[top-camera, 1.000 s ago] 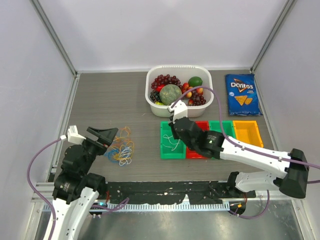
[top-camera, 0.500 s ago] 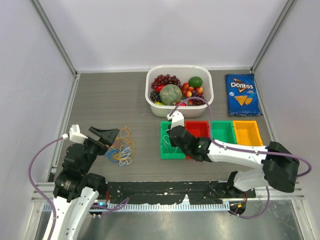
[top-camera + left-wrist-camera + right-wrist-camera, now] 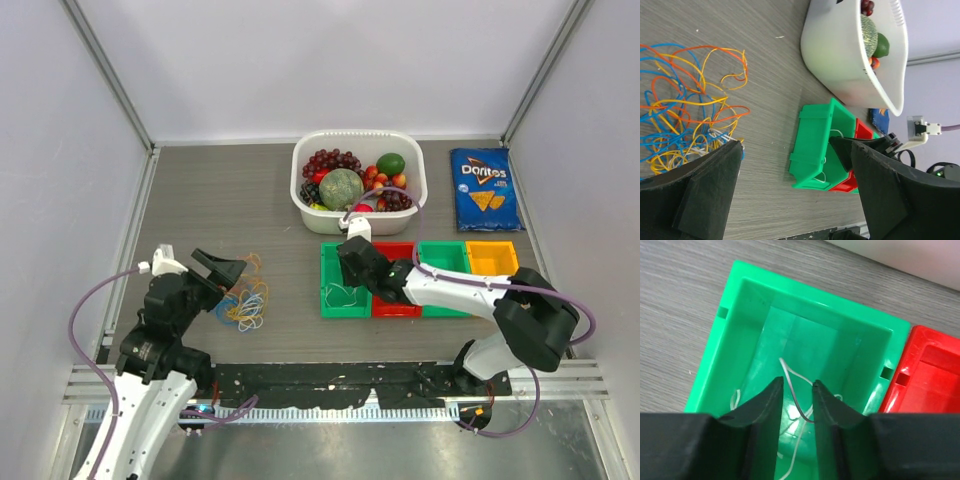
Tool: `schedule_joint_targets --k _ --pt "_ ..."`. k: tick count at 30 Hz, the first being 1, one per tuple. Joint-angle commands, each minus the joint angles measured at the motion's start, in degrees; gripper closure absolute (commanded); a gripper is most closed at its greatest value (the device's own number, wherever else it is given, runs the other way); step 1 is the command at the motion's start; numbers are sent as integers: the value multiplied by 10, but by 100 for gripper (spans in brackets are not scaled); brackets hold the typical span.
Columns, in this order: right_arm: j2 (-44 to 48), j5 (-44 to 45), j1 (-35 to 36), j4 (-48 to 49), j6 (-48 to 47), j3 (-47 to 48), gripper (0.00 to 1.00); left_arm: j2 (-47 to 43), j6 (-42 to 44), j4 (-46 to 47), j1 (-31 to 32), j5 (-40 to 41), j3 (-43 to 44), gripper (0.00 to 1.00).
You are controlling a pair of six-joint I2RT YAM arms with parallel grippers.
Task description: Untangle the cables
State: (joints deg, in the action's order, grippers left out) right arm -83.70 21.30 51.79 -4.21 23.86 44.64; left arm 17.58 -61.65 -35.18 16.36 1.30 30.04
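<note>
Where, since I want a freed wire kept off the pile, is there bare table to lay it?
The widest bare patch is the far-left table, between the left wall, the fruit basket and the wire pile. A narrower strip lies between that pile and the green bin. The right side is crowded: basket, bins, chip bag.

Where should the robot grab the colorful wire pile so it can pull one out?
Probably the orange loop that sticks out alone at the far edge of the tangle, away from the crowded middle. It lies flat on the table, so the open left gripper should come straight down, one finger on each side of the strand.
</note>
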Motion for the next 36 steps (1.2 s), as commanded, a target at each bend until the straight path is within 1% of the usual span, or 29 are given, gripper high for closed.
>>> schedule_joint_targets --k 1,2,3,5,10,12,13,14,15,16,17,18,21,22,23,24,25,28,30,33,36 --pt "26 -1 3 -62 -9 41 51 24 14 -23 -3 29 11 5" --pt "41 0 4 -73 -11 43 48 30 14 -35 -4 40 15 5" --pt "51 1 7 -81 -18 51 41 35 14 -45 -4 52 18 5" --pt "71 19 14 -100 -26 67 36 42 12 -64 -4 72 23 6" --pt "86 28 38 -120 -36 111 34 38 13 -83 -3 94 34 6" --pt "77 11 49 -94 -42 119 33 27 10 -90 -4 100 37 7" --pt "71 -23 52 -78 -43 122 32 21 6 -96 -4 105 39 7" --pt "52 -46 54 -53 -34 125 32 16 3 -101 -4 109 41 8" --pt "42 -107 55 -33 -29 133 33 8 2 -104 -4 114 41 9" --pt "15 -135 58 15 -15 135 34 1 -1 -108 -4 118 40 9" --pt "4 -183 60 37 -9 141 35 -5 -3 -112 -4 122 37 10" --pt "-25 -194 71 83 -5 147 38 -11 -8 -120 -4 128 36 10" --pt "-108 -244 88 126 7 198 42 -31 -35 -144 -3 140 28 11" --pt "-124 -277 90 132 8 224 44 -33 -44 -143 -4 138 23 12" --pt "-158 -286 93 137 6 235 45 -40 -49 -139 -4 129 17 12" --pt "-174 -282 95 135 4 263 45 -47 -51 -133 -4 121 9 13" --pt "-202 -276 96 121 0 279 46 -51 -53 -127 -4 114 3 14" --pt "-241 -250 96 100 -5 331 45 -55 -57 -129 -4 107 -9 15" --pt "-260 -258 96 98 -19 348 44 -54 -54 -132 -3 108 -10 15" --pt "-284 -255 98 79 -88 360 44 -52 -51 -132 -4 103 -10 15" --pt "-279 -252 99 80 -168 339 42 -55 -51 -129 -4 93 -10 15"
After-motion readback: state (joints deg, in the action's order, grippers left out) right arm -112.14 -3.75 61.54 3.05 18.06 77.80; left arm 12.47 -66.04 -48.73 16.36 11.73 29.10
